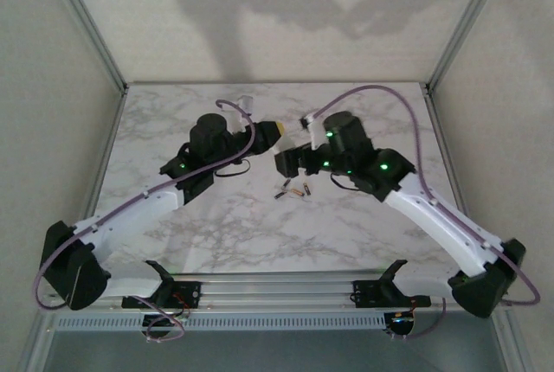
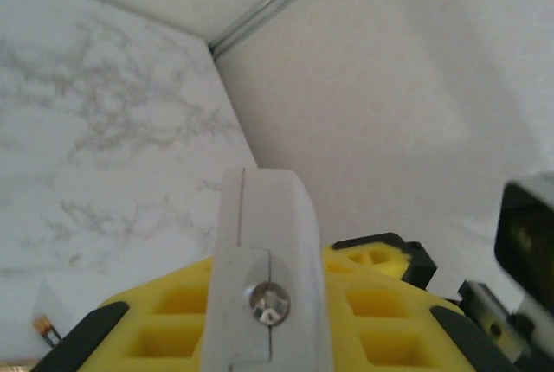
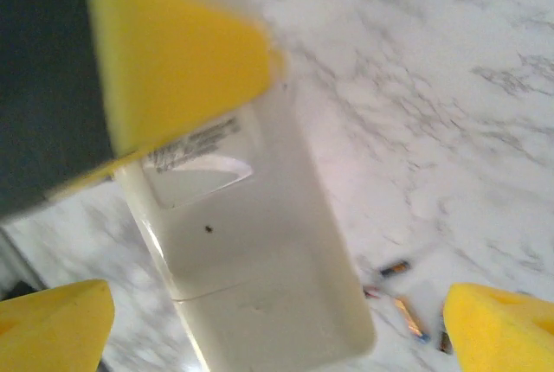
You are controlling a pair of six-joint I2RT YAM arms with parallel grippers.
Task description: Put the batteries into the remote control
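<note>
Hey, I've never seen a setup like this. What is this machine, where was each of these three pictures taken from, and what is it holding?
These are two robot arms bolted at the near edge of a marble table. The wide picture comes from a camera above and behind them. The other two come from a small camera on each wrist. The left gripper grips a white remote, whose label side faces the right wrist camera. The right gripper hangs over the remote with its yellow fingers spread open. A few small batteries lie loose on the table, not yet loaded.
</note>
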